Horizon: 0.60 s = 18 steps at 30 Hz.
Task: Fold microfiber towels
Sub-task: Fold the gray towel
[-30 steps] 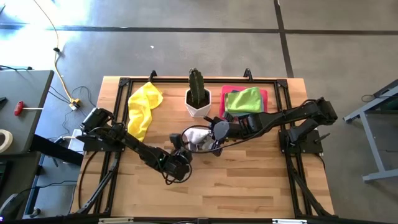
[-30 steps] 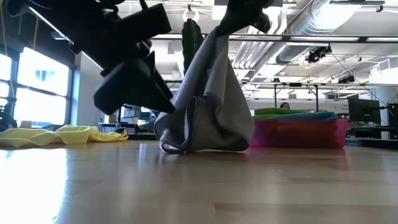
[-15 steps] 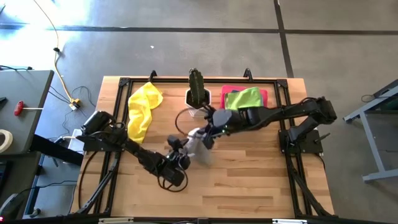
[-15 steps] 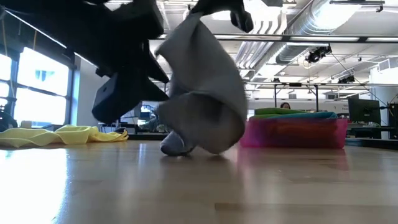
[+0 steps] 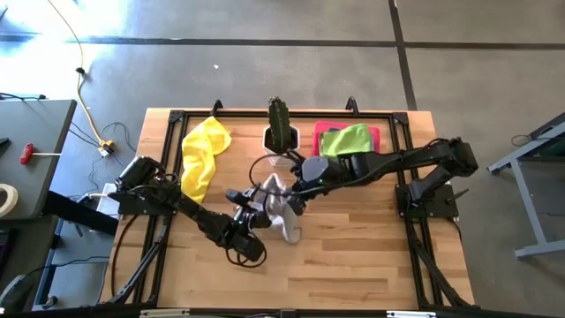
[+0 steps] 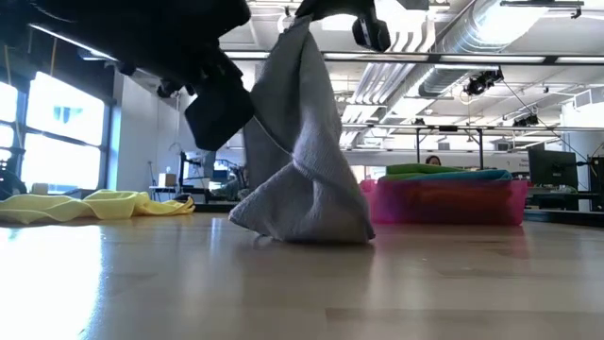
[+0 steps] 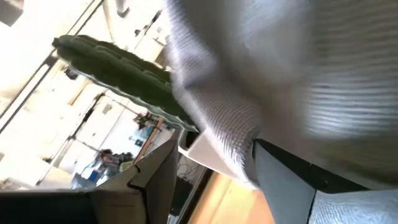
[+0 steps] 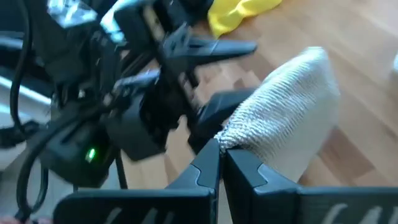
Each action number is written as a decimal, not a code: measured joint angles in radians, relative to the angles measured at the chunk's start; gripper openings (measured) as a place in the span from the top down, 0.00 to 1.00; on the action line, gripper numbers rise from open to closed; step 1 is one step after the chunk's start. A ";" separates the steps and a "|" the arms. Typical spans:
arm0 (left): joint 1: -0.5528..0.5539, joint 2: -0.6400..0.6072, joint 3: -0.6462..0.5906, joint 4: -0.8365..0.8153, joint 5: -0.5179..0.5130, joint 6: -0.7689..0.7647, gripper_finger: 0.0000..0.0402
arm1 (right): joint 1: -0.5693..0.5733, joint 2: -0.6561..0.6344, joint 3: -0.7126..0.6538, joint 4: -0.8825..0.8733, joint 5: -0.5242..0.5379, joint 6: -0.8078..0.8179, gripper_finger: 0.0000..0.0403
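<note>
A grey towel (image 6: 304, 161) hangs from my right gripper (image 6: 330, 11) near the table's middle, and its lower end (image 6: 302, 225) rests on the wood. The right gripper (image 8: 222, 155) is shut on its top. My left gripper (image 5: 252, 203) is open and points level at the towel from the left. In the left wrist view a hanging edge (image 7: 239, 146) of the towel lies between its two fingers. A yellow towel (image 5: 201, 155) lies crumpled at the far left. A lime green towel (image 5: 346, 140) lies on the pink tray (image 5: 374, 134). My right gripper pinches a bunched top corner (image 8: 239, 134) of the grey towel between its two fingers, slanting down from the table's right. The towel hangs slack below them, with its lower end on the table. My left gripper: I cannot tell whether its open fingers touch the towel's edge.
A potted cactus (image 5: 281, 132) in a white pot stands just beyond the grey towel at the far middle. A black frame (image 5: 177, 119) runs round the tabletop. Bare wood (image 5: 353, 256) lies on the near side of both arms.
My right gripper has rolled and gone a little toward the table's left, still shut on the grey towel. The towel has swung under it; its lower end is about as wide on the table as before. My left gripper has turned at the wrist toward the towel.
</note>
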 joint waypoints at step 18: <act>-0.059 -0.001 0.000 0.204 0.180 -0.064 0.50 | 0.040 0.000 0.000 -0.228 0.025 -0.047 0.99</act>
